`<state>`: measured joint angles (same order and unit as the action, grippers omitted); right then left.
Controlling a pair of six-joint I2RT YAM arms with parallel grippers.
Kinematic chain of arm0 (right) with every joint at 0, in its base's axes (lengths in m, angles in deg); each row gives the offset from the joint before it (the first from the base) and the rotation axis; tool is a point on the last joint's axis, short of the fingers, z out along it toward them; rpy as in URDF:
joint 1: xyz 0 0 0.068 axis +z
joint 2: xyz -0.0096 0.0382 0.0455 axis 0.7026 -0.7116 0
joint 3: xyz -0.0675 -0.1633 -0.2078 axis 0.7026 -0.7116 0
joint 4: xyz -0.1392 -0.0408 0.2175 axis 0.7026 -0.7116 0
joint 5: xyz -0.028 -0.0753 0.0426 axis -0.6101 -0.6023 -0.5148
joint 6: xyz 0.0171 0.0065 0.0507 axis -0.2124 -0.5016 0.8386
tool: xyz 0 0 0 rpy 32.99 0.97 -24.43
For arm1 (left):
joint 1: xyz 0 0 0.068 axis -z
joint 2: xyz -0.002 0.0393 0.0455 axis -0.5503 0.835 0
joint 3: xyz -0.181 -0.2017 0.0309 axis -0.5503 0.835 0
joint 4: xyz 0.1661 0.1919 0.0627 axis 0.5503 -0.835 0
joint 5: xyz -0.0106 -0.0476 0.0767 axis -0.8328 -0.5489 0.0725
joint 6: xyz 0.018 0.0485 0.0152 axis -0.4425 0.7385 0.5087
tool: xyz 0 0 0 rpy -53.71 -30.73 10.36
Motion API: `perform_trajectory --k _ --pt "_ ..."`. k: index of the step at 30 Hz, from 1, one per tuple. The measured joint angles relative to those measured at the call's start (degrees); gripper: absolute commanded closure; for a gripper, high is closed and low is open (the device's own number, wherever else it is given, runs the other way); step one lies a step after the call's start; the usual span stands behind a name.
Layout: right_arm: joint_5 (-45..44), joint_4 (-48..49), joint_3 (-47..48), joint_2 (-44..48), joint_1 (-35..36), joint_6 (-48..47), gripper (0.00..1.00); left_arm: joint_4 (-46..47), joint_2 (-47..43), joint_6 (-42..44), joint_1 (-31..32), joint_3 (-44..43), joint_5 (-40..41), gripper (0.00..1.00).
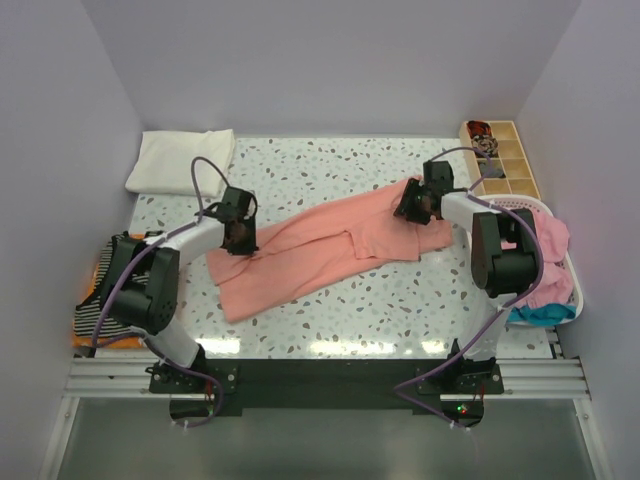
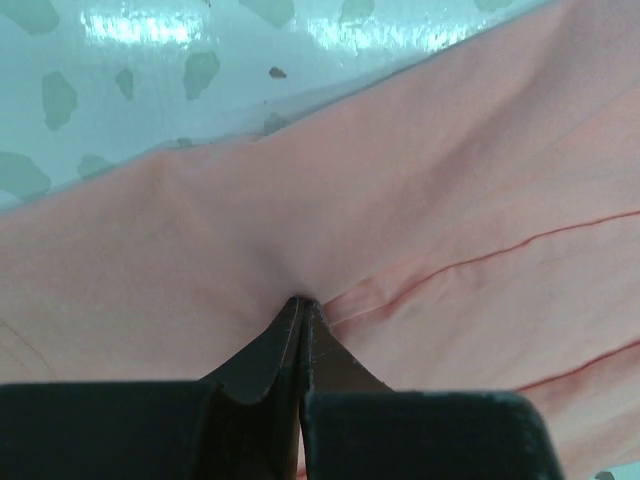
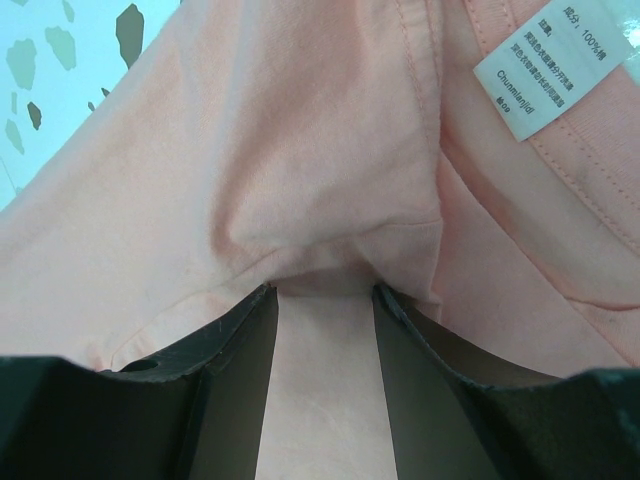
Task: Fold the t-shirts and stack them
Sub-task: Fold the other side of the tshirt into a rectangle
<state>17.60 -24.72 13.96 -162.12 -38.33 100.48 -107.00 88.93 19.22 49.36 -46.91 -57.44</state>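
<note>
top: overhead, far | wrists: close, downward | shared: salmon t-shirt (image 1: 330, 245)

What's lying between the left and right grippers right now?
Only the salmon-pink t-shirt. In the top view it stretches diagonally across the table from the left gripper to the right gripper, with nothing else on that stretch.

A: What is obscured from above?
B: The striped t-shirt (image 1: 92, 318), partly behind the left arm (image 1: 150, 280); the basket (image 1: 535, 204), partly behind the right arm (image 1: 505, 255).
A: And illegible?
B: The finer print of the label (image 3: 548, 70) on the salmon t-shirt (image 3: 250, 150); the contents of the tray (image 1: 520, 165).
</note>
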Motion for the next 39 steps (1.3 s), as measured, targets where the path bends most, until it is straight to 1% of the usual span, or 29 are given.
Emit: perform_trajectory --k 5,8,14,20,27,35,39 --pt "0.0 0.1 0.0 0.0 0.0 0.0 0.52 -2.5 -3.5 -0.1 0.3 0.2 0.7 0.88" --pt "0.0 0.1 0.0 0.0 0.0 0.0 0.52 -2.9 -4.8 -0.3 0.3 -1.5 1.0 0.87" --pt "0.0 0.1 0.0 0.0 0.0 0.0 0.52 -1.3 -4.9 -1.0 0.3 -4.2 -0.2 0.94" --pt "0.0 0.1 0.0 0.0 0.0 0.0 0.52 0.4 -3.7 -1.0 0.4 -3.9 -2.6 0.96" --pt "0.0 0.2 0.0 0.0 0.0 0.0 0.52 3.1 -1.6 -1.3 1.1 -1.6 -4.5 0.97" --pt "0.0 0.2 0.0 0.0 0.0 0.0 0.52 4.5 1.0 -1.4 2.4 -1.1 -4.3 1.0" --pt "0.0 0.2 0.0 0.0 0.0 0.0 0.52 4.6 1.2 -1.5 3.6 -1.1 -2.1 1.0"
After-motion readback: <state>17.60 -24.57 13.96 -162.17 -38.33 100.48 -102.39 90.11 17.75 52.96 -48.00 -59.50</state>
